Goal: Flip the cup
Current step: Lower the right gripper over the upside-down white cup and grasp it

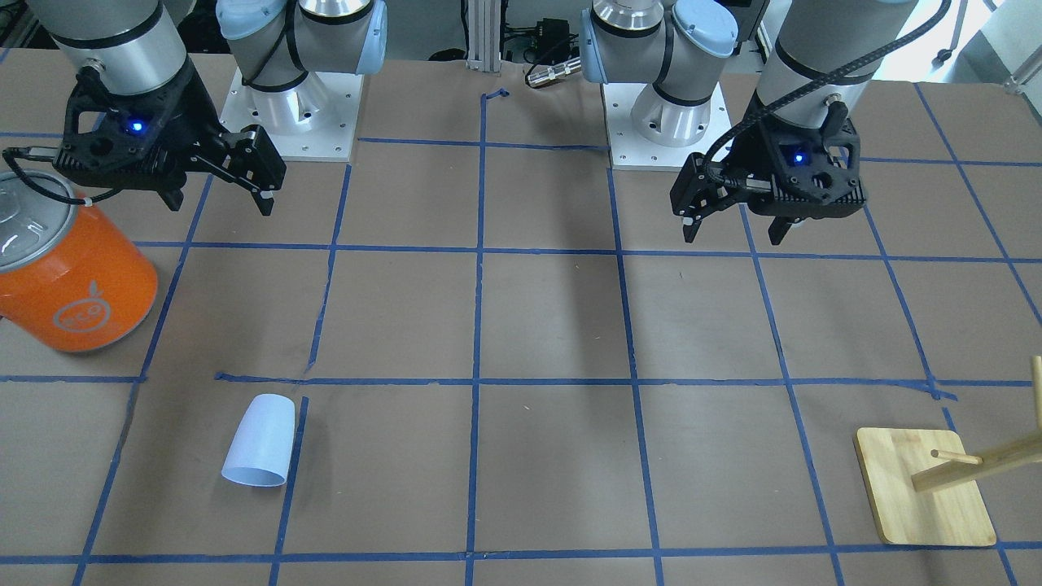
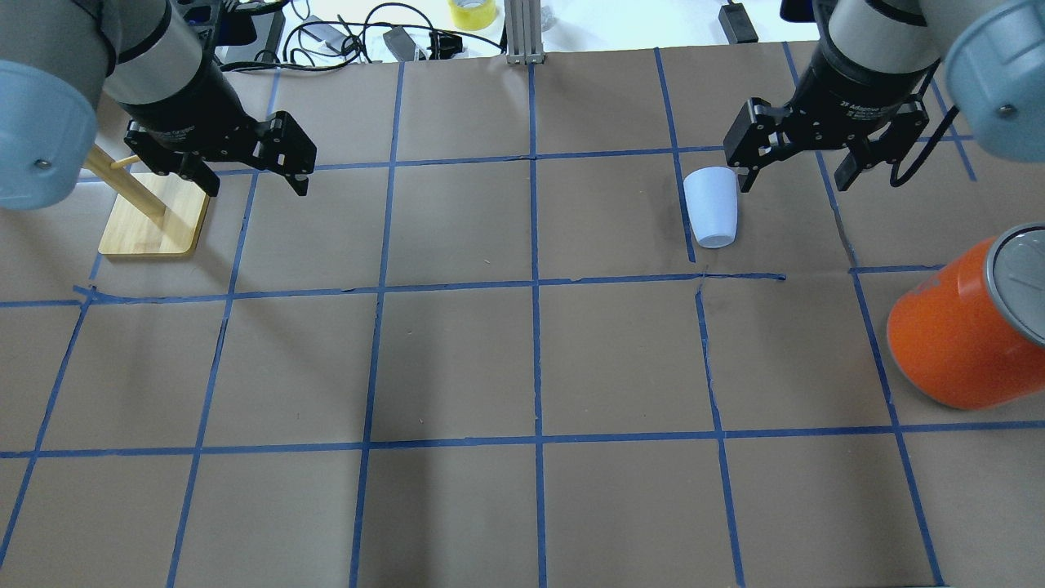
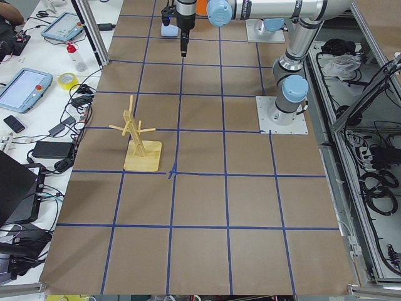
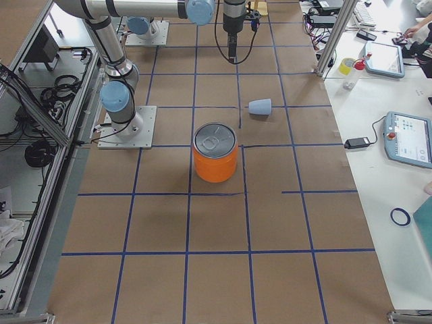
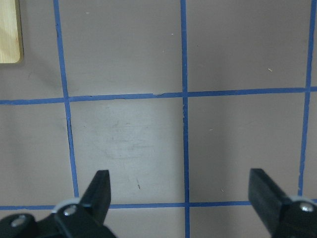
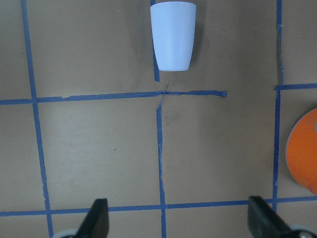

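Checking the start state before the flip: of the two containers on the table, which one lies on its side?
The small pale blue cup: it lies on its side on the paper, while the big orange can stands upright.

Left gripper [image 2: 257, 186], right gripper [image 2: 792, 184]: jaws spread

Bright, even overhead light throws soft, faint arm shadows across the brown table [image 2: 457, 359]. Focus is sharp throughout, the cup [image 6: 173, 34] crisp, the can's lid [image 1: 32, 220] mildly glossy.
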Motion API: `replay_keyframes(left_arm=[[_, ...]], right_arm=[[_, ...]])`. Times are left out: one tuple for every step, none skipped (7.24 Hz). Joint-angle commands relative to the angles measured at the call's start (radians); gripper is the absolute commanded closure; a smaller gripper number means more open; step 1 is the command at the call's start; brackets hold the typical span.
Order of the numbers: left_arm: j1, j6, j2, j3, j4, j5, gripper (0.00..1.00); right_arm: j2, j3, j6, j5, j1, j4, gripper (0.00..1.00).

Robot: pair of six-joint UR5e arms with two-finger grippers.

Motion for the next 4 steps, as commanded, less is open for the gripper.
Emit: replay_keyframes(left_arm=[[-0.001,0.01,-0.004,-0.002,0.002,0.0,0.0],[0.001,0.01,-0.002,-0.002,0.003,0.003,0.0],[0.001,0.011,-0.002,-0.003,0.002,0.003,0.0],[0.001,0.013,-0.002,-0.003,0.005,0.003,0.0]], right_arm=[[0.003,0.017,-0.001,-0.004,-0.001,0.032,0.0],[0.006,0.018,0.001,-0.002,-0.001,0.017,0.0],[0.009,0.016,0.001,-0.002,-0.005,0.014,0.0],[0.026,0.004,0.001,0.001,-0.008,-0.027,0.0]])
